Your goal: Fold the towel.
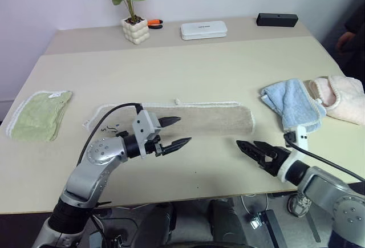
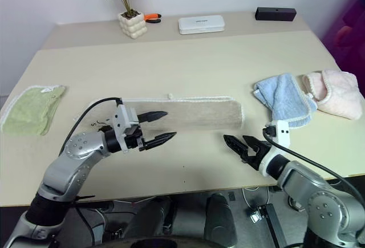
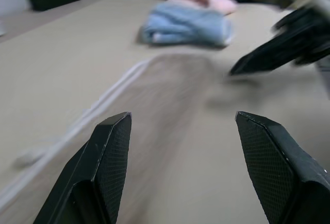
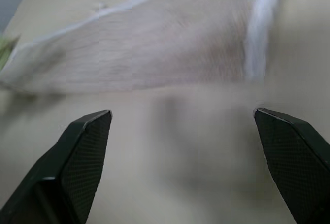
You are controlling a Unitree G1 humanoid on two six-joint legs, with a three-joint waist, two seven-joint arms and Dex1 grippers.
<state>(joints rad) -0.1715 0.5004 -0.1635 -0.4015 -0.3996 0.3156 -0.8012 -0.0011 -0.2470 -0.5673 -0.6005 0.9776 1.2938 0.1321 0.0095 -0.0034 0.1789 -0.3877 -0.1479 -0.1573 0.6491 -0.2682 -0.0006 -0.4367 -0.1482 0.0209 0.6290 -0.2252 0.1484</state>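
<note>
The beige-tan terry towel (image 1: 188, 118) lies as a long folded strip mid-counter; both pincers, left (image 1: 173, 132) and right (image 1: 254, 148), hover spread and empty at its near edge, probably released after a fold.

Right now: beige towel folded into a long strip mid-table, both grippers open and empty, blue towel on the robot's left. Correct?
One error: the blue towel lies on the robot's right, beside the pink one; the left eye view shows it. Beige towel, left gripper and right gripper are as stated.

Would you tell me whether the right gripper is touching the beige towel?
Apart: in the left eye view, bare table separates the open right gripper from the towel.
</note>
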